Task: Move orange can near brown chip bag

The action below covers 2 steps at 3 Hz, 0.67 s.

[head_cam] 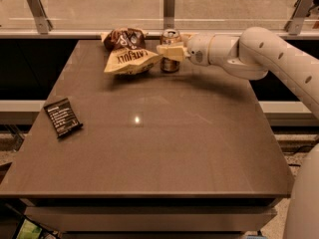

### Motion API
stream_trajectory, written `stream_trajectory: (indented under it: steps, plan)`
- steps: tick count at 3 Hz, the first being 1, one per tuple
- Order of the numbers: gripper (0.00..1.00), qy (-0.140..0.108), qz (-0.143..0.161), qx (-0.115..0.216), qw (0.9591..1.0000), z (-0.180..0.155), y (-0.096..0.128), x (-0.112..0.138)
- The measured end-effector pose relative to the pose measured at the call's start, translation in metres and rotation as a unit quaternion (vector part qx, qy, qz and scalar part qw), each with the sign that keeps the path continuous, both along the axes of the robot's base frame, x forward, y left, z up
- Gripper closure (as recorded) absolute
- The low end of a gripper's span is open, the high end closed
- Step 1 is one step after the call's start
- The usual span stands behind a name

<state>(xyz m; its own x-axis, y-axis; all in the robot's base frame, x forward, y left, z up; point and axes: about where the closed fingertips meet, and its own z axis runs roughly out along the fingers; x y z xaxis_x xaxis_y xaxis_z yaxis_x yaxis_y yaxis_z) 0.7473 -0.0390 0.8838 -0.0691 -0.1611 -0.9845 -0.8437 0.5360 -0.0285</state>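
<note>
Table (164, 153) with brown chip bag (127, 54), orange can (170, 66) between jaws, black packet (63, 117).

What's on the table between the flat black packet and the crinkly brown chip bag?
Nothing: the camera view shows bare brown tabletop there. The gripper is at the orange metal can beside the brown chip bag.

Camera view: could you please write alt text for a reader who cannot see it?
The gripper of a white robot arm is at an upright orange can near the far edge of the table, close beside a brown chip bag. A small black packet lies near the left edge.
</note>
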Motion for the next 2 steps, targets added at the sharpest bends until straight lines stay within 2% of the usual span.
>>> stream_trajectory:
  steps: [1, 2]
  plan:
    - [0.00, 0.000, 0.002, 0.000, 1.0000, -0.0001, 0.0030, -0.0001]
    - [0.00, 0.000, 0.002, 0.000, 1.0000, -0.0001, 0.0032, -0.0001]
